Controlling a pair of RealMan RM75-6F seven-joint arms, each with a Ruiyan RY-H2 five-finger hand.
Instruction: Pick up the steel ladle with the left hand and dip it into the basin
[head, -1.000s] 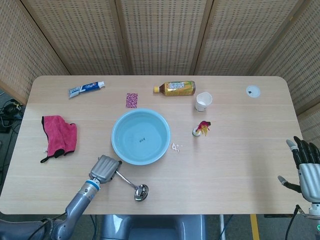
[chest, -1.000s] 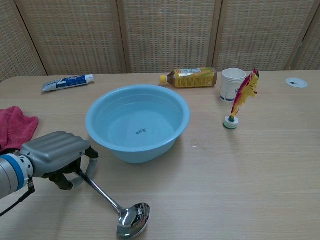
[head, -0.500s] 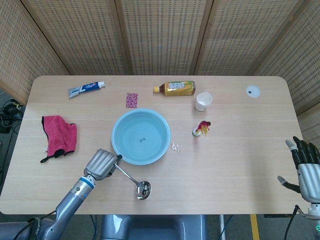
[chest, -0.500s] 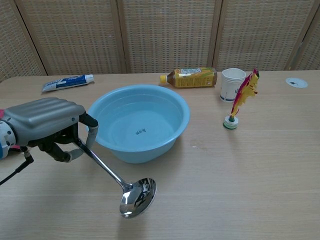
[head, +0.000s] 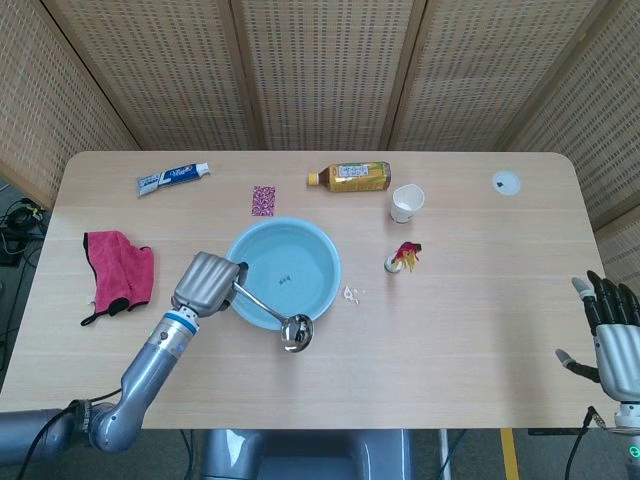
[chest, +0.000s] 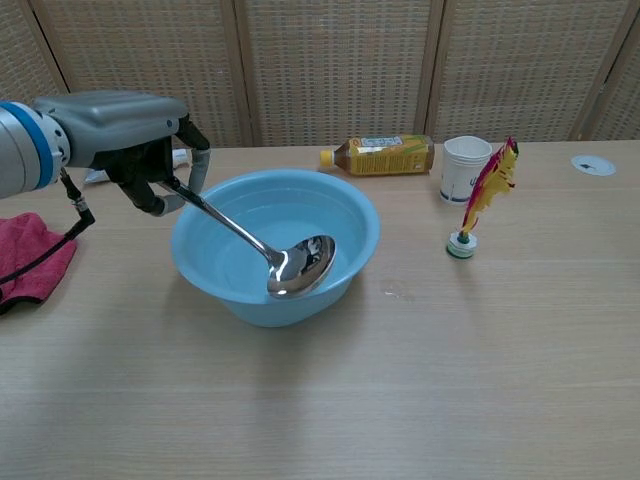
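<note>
My left hand (head: 207, 283) (chest: 125, 138) grips the handle of the steel ladle (head: 272, 310) (chest: 260, 244) and holds it in the air. The handle slants down to the right, and the bowl (chest: 300, 267) hangs in front of the near rim of the light blue basin (head: 300, 245) (chest: 350, 215), which has water in it. In the head view the ladle's bowl (head: 296, 333) shows over the basin's front edge. My right hand (head: 610, 335) is at the table's right front edge, fingers spread, holding nothing.
A pink cloth (head: 118, 272) lies to the left, a toothpaste tube (head: 172, 178) at the back left. A tea bottle (head: 350, 176), a paper cup (head: 407, 202) and a small feathered toy (head: 403, 257) are behind and right of the basin.
The left hand has lifted the ladle off the table and carried it up and towards the basin. The ladle's bowl now hangs by the basin's near rim. The right hand has stayed put.
</note>
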